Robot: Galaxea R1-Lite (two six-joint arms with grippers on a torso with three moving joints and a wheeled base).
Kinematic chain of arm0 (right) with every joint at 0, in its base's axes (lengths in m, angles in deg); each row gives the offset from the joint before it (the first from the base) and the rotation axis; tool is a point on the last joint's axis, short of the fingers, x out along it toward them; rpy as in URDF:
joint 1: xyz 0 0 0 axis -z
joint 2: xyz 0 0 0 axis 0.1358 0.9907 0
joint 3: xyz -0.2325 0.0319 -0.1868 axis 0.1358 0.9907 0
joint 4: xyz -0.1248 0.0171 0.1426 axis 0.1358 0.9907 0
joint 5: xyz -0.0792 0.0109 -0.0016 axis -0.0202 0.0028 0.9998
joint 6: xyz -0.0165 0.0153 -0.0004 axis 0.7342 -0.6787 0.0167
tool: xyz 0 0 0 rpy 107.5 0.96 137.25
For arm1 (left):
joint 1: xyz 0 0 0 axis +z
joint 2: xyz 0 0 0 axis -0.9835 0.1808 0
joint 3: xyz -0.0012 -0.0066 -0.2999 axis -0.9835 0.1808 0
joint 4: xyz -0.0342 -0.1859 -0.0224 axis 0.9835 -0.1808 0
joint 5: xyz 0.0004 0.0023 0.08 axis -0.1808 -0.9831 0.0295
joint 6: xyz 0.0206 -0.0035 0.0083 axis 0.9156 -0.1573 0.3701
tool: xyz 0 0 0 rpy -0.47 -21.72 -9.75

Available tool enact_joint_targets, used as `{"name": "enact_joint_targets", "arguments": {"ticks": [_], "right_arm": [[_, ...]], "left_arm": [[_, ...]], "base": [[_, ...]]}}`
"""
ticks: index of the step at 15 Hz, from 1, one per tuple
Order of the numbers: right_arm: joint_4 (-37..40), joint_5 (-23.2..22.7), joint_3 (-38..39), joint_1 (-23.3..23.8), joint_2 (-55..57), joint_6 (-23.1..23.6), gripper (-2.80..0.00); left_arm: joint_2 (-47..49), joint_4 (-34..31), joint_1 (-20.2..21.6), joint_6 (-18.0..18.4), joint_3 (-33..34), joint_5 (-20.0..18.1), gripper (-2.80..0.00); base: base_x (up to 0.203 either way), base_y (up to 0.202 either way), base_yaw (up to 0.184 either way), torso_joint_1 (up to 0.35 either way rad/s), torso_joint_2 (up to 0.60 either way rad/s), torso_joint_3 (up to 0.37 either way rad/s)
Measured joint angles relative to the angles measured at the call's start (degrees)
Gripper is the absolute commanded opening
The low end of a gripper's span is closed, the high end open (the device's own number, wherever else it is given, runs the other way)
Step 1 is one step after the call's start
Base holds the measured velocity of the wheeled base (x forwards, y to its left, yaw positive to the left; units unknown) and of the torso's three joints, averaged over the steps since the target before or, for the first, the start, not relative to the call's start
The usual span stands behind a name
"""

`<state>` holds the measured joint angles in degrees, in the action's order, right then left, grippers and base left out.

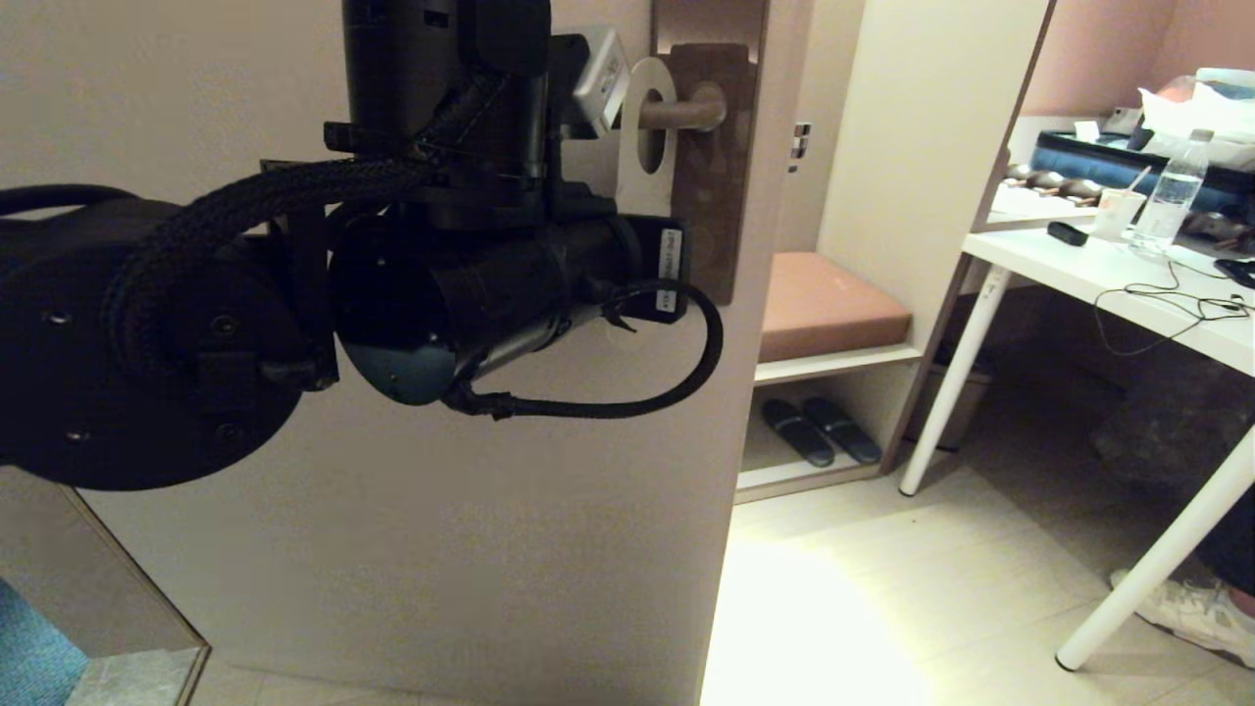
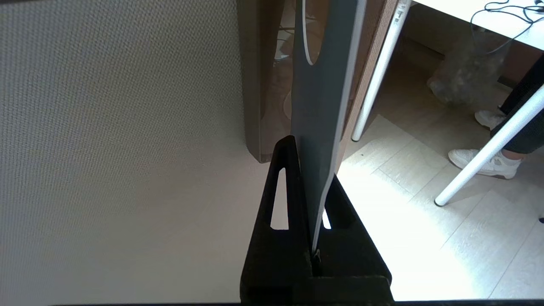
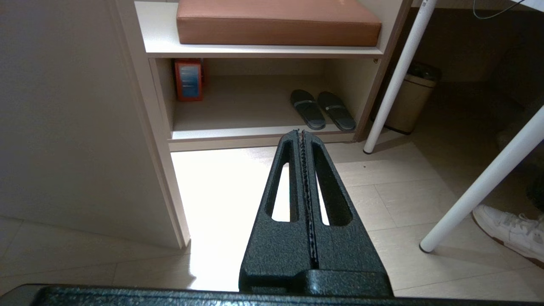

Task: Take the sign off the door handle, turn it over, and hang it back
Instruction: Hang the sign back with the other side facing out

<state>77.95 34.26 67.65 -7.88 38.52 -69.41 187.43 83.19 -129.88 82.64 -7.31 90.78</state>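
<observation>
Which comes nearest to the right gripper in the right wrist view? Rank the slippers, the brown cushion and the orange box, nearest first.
From the right gripper, shut and pointing almost level toward the shelves:
1. Slippers, on the lower shelf just past the fingertips.
2. Brown cushion, on the shelf above; nearer than the box.
3. Orange box, standing at the far end of that same lower shelf.

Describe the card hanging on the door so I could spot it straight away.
On the pale door, find the dark bronze plate with the door handle. The sign hangs there, the lever through its round hole. It is the only flat off-white card there, and the left gripper pinches its lower end.
</observation>
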Motion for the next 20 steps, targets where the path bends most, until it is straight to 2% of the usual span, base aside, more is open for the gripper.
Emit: {"name": "enact_joint_targets", "arguments": {"ticks": [1, 9, 12, 20], "right_arm": [[0.0, 0.0, 0.0, 0.0, 0.0, 0.0, -2.8], [0.0, 0.0, 0.0, 0.0, 0.0, 0.0, -2.8], [0.0, 0.0, 0.0, 0.0, 0.0, 0.0, -2.8], [0.0, 0.0, 0.0, 0.0, 0.0, 0.0, -2.8]], "left_arm": [[0.0, 0.0, 0.0, 0.0, 0.0, 0.0, 0.0], [-0.2, 0.1, -0.8, 0.1, 0.3, 0.0, 0.0], [-0.9, 2.8, -1.5, 0.1, 0.9, 0.0, 0.0], [-8.8, 4.2, -1.6, 0.0, 9.9, 0.0, 0.0]], "base": [[0.0, 0.0, 0.0, 0.0, 0.0, 0.0], [0.0, 0.0, 0.0, 0.0, 0.0, 0.0], [0.0, 0.0, 0.0, 0.0, 0.0, 0.0], [0.0, 0.0, 0.0, 0.0, 0.0, 0.0]]}}
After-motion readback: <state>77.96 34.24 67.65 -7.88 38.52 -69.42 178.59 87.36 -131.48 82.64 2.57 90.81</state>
